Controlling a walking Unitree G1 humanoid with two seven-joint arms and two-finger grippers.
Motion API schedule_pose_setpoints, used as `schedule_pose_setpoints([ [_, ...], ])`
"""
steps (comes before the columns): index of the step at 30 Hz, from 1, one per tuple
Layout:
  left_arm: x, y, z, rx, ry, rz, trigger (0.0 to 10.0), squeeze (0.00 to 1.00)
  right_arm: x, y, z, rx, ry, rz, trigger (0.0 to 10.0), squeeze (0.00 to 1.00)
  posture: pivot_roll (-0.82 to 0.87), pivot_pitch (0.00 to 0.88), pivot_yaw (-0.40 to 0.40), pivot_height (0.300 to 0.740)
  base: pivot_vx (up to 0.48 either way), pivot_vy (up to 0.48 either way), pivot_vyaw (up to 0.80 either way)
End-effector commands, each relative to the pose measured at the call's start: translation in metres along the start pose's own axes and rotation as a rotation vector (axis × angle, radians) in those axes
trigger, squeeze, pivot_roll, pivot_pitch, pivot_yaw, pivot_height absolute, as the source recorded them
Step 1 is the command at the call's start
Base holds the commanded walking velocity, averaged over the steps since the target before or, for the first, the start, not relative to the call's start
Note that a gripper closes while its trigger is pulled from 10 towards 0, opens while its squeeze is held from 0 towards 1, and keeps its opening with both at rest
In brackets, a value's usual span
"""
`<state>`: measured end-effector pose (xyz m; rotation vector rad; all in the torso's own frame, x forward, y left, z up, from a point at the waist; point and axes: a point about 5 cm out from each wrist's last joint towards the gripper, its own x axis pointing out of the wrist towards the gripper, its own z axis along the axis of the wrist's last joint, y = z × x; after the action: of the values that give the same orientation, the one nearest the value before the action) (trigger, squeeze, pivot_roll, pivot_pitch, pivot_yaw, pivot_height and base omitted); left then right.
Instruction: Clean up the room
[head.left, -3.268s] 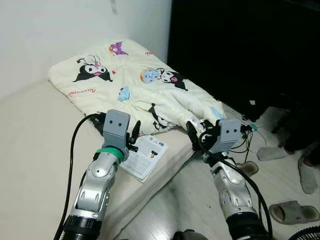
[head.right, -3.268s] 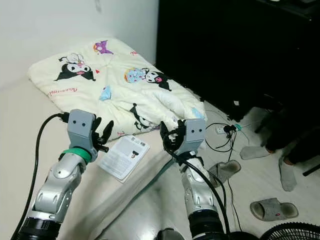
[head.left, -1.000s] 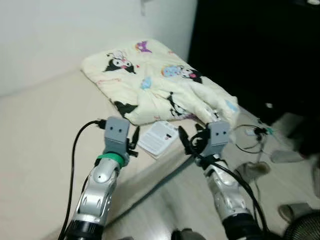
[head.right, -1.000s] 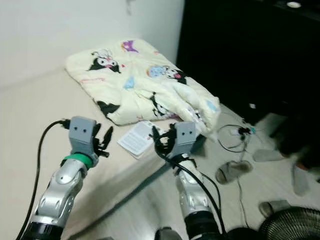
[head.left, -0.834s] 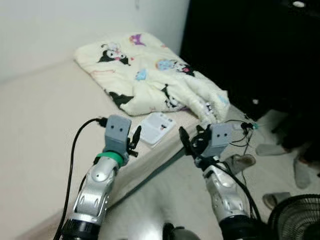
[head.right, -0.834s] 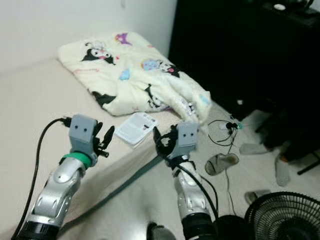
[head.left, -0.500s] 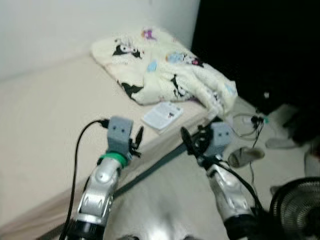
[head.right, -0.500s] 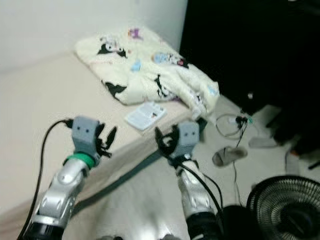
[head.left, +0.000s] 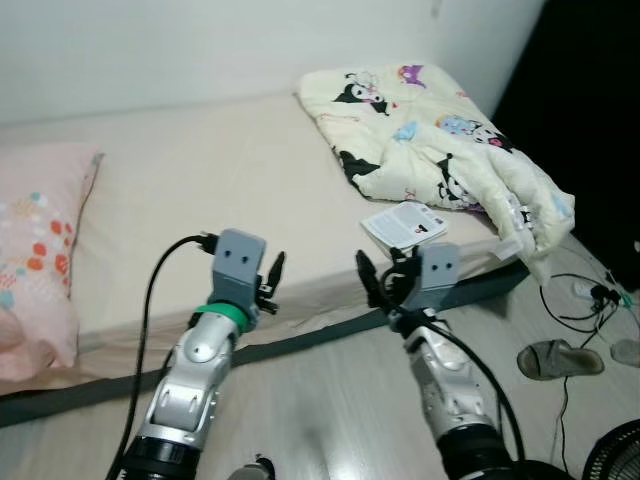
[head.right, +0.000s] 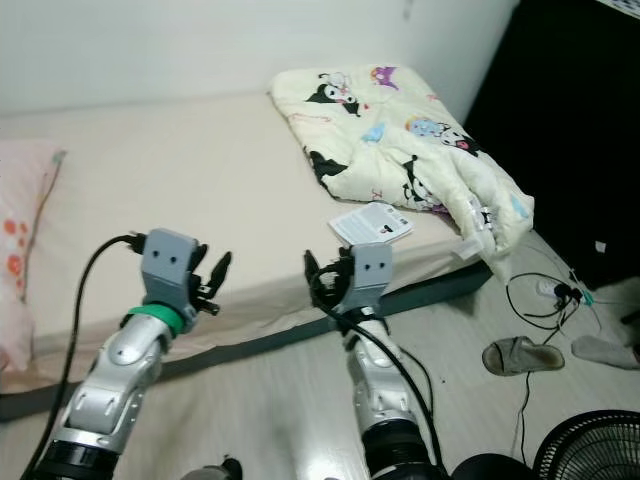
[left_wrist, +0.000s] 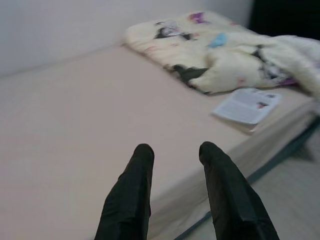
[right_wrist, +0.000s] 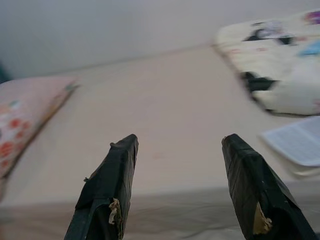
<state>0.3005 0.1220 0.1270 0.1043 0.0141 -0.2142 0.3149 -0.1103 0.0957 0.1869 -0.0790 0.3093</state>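
Note:
A cream blanket (head.left: 440, 150) with cartoon prints lies bunched at the far right end of the beige mattress (head.left: 200, 180), one corner hanging over the edge. Beside it, near the mattress edge, rests a white booklet (head.left: 403, 224), also seen in the left wrist view (left_wrist: 247, 105). A pink flowered pillow (head.left: 35, 260) sits at the left end. My left gripper (head.left: 272, 283) and right gripper (head.left: 382, 275) are raised side by side in front of the bed's edge, both open and empty. In the wrist views, the left gripper (left_wrist: 176, 149) and right gripper (right_wrist: 180, 140) point over the bare mattress.
The pale wood floor (head.left: 320, 400) runs along the bed. A grey slipper (head.left: 558, 357) and loose cables (head.left: 590, 295) lie on the floor at the right. A black fan (head.right: 590, 450) stands at the lower right, and dark furniture (head.right: 570, 130) rises behind the blanket.
The camera has swung left: blanket and booklet now sit at the right, and the pink pillow has come into view. Both arms keep the same raised, open pose.

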Motion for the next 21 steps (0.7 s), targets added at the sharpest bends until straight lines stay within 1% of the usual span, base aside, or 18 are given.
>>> schedule_pose_setpoints([
  [1,-0.0013,-0.0008,-0.0064,0.004,0.032,-0.004,10.0,0.00,-0.0023,-0.0004,-0.0037,0.011,0.009,-0.004,10.0,0.00,-0.01,0.014,0.046,0.740,0.000,0.000,0.78],
  [13,-0.0013,-0.0006,-0.0051,0.009,0.024,-0.010,10.0,0.00,-0.0023,0.0031,-0.0035,0.025,0.000,0.014,10.0,0.00,-0.01,0.013,0.049,0.740,0.000,0.000,0.74],
  [21,0.0010,-0.0010,-0.0032,0.016,0.006,-0.006,10.0,0.00,-0.0024,0.0031,-0.0028,0.039,-0.009,0.012,10.0,0.00,-0.01,0.010,0.051,0.740,0.456,0.000,0.00],
])
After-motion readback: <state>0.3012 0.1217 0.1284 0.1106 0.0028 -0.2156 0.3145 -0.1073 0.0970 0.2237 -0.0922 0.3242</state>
